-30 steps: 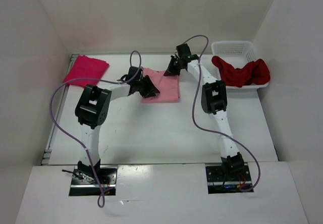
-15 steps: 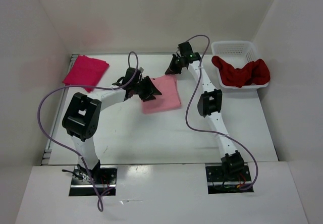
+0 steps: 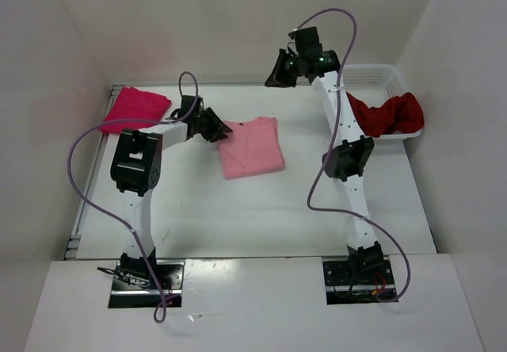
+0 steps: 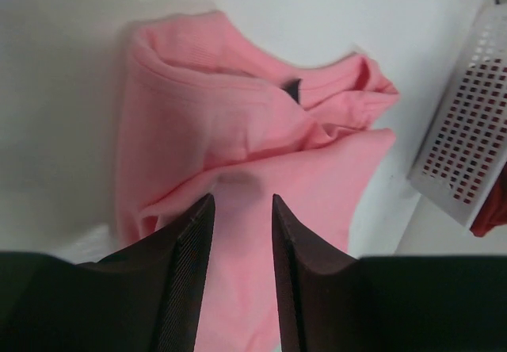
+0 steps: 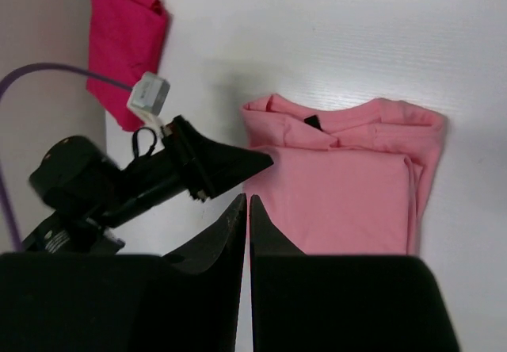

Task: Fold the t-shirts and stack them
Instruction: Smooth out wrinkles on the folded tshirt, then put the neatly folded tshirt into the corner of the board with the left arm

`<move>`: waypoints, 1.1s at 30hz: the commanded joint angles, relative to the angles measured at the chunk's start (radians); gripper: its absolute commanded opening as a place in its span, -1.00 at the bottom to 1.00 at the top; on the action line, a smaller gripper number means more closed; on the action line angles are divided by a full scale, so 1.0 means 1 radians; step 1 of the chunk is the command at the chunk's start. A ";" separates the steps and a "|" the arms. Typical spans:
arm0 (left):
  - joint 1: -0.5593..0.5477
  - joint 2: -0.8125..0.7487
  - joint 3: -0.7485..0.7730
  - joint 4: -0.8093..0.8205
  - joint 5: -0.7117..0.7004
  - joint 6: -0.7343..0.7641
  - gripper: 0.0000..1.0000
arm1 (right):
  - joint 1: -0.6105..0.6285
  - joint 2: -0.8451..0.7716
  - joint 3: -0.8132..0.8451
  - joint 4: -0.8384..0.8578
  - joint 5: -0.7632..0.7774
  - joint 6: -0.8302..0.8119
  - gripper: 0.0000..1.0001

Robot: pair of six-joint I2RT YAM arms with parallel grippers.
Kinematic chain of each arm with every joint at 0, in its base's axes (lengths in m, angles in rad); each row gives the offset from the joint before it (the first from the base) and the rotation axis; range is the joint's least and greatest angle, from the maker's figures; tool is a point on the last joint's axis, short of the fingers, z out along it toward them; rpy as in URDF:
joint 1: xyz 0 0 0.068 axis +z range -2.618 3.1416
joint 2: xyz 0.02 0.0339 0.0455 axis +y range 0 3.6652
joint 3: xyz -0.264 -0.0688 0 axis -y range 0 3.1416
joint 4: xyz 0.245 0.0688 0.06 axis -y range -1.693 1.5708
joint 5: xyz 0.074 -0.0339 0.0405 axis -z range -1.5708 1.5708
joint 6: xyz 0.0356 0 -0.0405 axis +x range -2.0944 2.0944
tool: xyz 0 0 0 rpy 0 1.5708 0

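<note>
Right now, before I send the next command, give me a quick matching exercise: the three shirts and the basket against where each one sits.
Things:
1. light pink shirt
2. crimson-pink shirt
3. dark red shirt
4. white mesh basket

Places:
A. draped over the basket's near rim
B. far right corner of the table
C. folded, middle of the table
D. folded, far left corner

Pairs: 1-C, 2-D, 3-A, 4-B

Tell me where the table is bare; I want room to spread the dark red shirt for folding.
The widest bare patch lies between the light pink shirt and the arm bases. A narrower strip lies between that shirt and the white basket. It is crowded between the crimson shirt and the pink one, where the left gripper hangs.
</note>
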 commanded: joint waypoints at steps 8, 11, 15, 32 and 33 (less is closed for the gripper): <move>0.057 -0.022 0.013 0.060 -0.021 0.020 -0.02 | 0.042 -0.464 -0.523 0.118 -0.001 -0.040 -0.84; 0.057 -0.104 -0.012 0.060 -0.022 0.049 0.17 | 0.042 -0.743 -1.025 0.449 -0.061 0.033 -0.81; 0.057 -0.250 -0.117 0.033 -0.081 0.113 0.44 | 0.008 -0.892 -1.387 0.531 -0.049 0.049 -0.81; -0.002 -0.119 -0.297 0.024 -0.005 0.256 0.43 | -0.001 -1.162 -1.777 0.629 -0.027 0.051 -0.05; -0.018 -0.103 -0.297 0.024 -0.005 0.256 0.38 | -0.001 -1.173 -1.777 0.629 -0.027 0.051 -0.05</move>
